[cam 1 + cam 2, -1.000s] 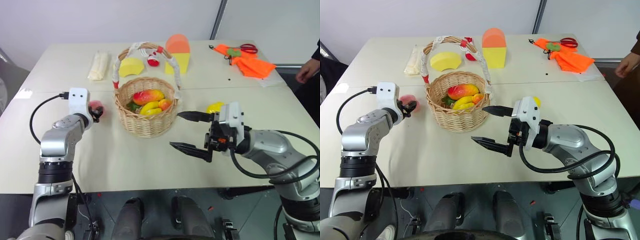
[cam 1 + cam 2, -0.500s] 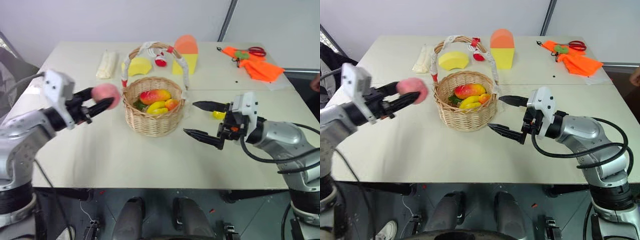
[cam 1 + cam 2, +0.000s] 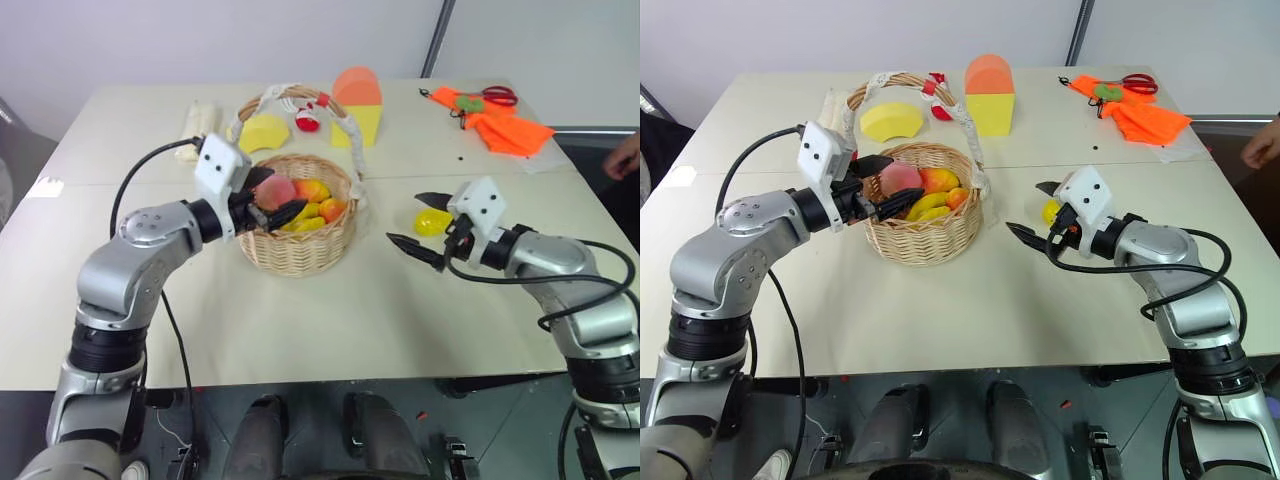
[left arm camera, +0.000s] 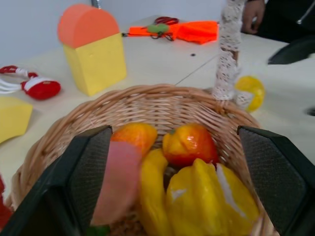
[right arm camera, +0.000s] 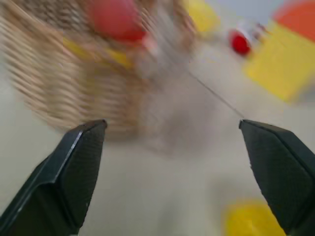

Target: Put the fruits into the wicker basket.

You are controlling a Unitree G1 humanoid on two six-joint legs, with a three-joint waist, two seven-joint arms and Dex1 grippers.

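The round smooth peach (image 3: 275, 190) was inside the woven wicker basket (image 3: 296, 248) between the wide-open left gripper (image 3: 283, 197) fingers; the right gripper (image 3: 420, 222) was wide open beside the oval lemon (image 3: 431, 220).

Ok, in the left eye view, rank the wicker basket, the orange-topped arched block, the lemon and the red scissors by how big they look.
1. wicker basket
2. orange-topped arched block
3. lemon and red scissors: look alike, and the scissors lie farther back, so unranked.
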